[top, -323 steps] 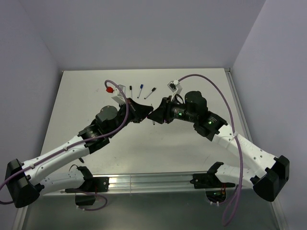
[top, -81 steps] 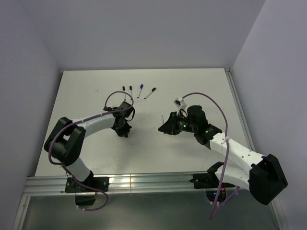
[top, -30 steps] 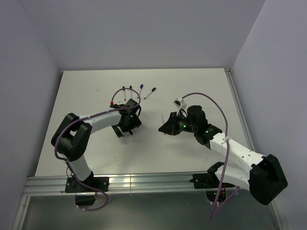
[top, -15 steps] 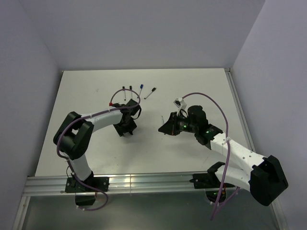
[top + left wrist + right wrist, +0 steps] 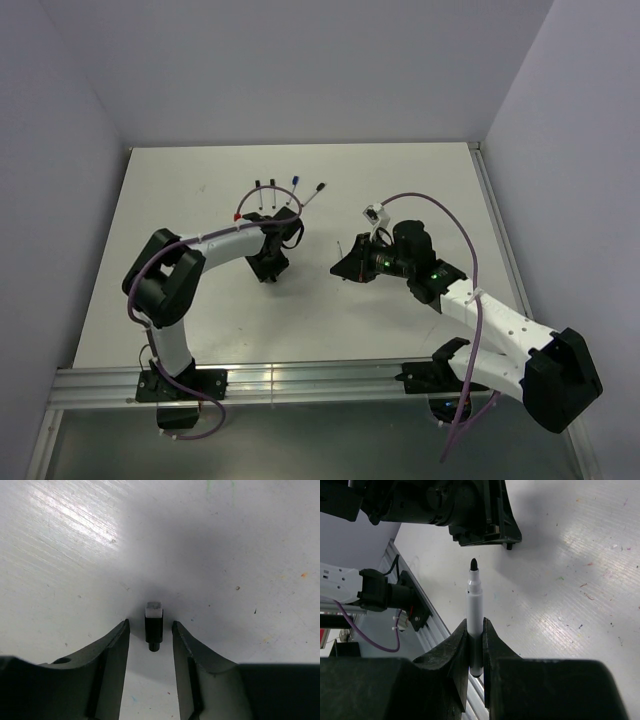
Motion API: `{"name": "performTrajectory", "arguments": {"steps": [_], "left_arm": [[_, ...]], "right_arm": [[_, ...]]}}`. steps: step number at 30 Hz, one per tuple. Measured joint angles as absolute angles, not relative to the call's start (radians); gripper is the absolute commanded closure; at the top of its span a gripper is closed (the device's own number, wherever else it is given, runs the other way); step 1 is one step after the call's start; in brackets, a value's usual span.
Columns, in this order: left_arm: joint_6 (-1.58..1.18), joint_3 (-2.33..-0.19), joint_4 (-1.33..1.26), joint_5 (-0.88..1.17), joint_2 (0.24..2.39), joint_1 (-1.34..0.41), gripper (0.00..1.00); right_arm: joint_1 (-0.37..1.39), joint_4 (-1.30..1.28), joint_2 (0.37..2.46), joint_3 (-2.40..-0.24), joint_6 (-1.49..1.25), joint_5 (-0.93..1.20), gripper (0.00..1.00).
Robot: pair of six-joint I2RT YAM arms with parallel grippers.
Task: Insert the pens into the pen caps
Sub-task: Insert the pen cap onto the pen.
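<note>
In the left wrist view a short black pen cap with a white end lies on the table between the fingers of my left gripper. The jaws are open, with a narrow gap on each side of the cap. From above, the left gripper points down at the table and hides the cap. My right gripper is shut on a white-barrelled pen, whose black tip points toward the back of the table. In the top view the right gripper holds this pen just right of the left gripper.
Several more pens with dark ends and one blue end lie in a row at the back, behind the left gripper. An aluminium rail runs along the near edge. Walls close the table on three sides.
The left gripper's jaws have opened, and the gripper has come down to the table. The right arm has moved lower, and its gripper has shut on the pen.
</note>
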State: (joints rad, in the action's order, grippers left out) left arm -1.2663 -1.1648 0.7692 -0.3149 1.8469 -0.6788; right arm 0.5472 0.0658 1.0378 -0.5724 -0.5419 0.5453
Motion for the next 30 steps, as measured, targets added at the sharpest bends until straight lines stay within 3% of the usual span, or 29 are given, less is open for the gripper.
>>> {"name": "performTrajectory", "arguments": {"steps": [5,14,17,21,30], "left_arm": [[-1.269,-1.182,0.776,-0.311,1.860,-0.682,0.66],[-1.269,-1.184,0.775,-0.296,1.865,-0.675,0.70],[-1.268,-1.182,0.774,-0.283,1.864,-0.668,0.77],[-1.265,-1.182,0.768,-0.263,1.863,-0.662,1.00],[-1.184,-1.173,0.735,-0.244,1.822,-0.656,1.00]], "right_arm": [[0.547,0.066,1.029,-0.572,-0.542,0.546,1.00],[0.547,0.066,1.027,-0.572,-0.542,0.547,1.00],[0.547,0.066,1.027,-0.572,-0.542,0.547,1.00],[0.547,0.066,1.027,-0.572,-0.542,0.547,1.00],[0.548,0.066,1.032,-0.572,-0.541,0.548,1.00]]}}
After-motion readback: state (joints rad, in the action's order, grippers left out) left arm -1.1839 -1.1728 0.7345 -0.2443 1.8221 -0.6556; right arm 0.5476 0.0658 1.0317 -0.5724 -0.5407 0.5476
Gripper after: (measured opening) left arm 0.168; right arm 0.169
